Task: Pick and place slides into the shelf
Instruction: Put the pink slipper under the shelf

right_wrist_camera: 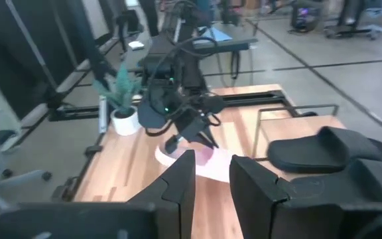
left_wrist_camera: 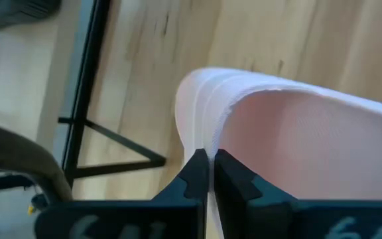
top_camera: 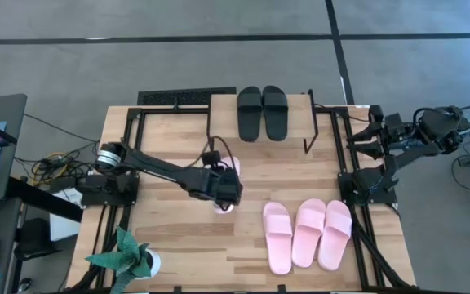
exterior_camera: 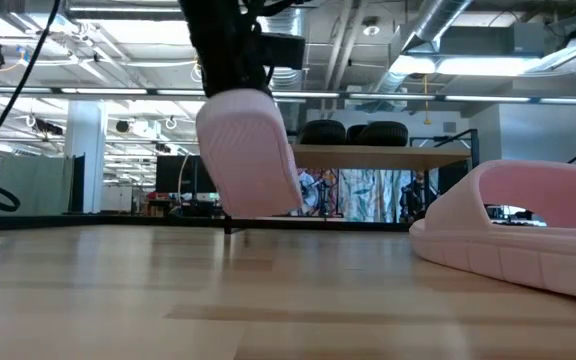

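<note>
The left gripper pinches the edge of a pink slide, holding it up over the table. The black slides sit on the shelf. Three pink slides lie nearby. The right gripper waits open by the shelf.

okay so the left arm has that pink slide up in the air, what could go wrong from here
1. The left claw pinches only the thin edge of the pink slide, which hangs tilted above the table; it might slip or swing.
2. The black pair already sits on the shelf, so a careless placement could knock it.
</note>
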You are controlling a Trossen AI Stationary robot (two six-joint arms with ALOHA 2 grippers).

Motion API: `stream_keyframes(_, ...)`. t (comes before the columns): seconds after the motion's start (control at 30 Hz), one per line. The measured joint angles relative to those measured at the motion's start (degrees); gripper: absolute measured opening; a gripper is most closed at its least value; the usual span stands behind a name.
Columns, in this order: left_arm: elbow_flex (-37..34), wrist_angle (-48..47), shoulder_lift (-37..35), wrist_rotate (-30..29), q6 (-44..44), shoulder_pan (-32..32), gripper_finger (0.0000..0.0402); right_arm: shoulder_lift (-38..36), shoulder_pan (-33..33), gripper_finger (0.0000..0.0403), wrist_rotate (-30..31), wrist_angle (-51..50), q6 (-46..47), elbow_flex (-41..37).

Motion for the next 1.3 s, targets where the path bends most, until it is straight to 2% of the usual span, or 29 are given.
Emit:
stream_keyframes(0.17,-2.0,2.7,-0.9,0.2,3.6,2.4,0.0,0.0,0.0,0.0082,1.7,0.7,0.1,0.0)
stream_keyframes(0.3,-4.5,11.9,-0.8,1.4,9.8,5.3,0.0,0.0,0.0,0.0082,3.0,1.7,2.0,0.0)
stream_keyframes(0.47,-7.9,16.6,-0.8,3.0,13.0,8.7,0.0,0.0,0.0,0.0082,4.6,1.9,4.8,0.0)
stream_keyframes(0.73,-10.5,19.7,-0.8,4.8,17.4,11.7,0.0,0.0,0.0,0.0082,6.3,2.1,6.5,0.0)
stream_keyframes(1.3,-10.5,22.5,-0.8,6.9,22.9,16.4,0.0,2.2,0.0,0.0082,9.0,2.0,6.5,0.0)
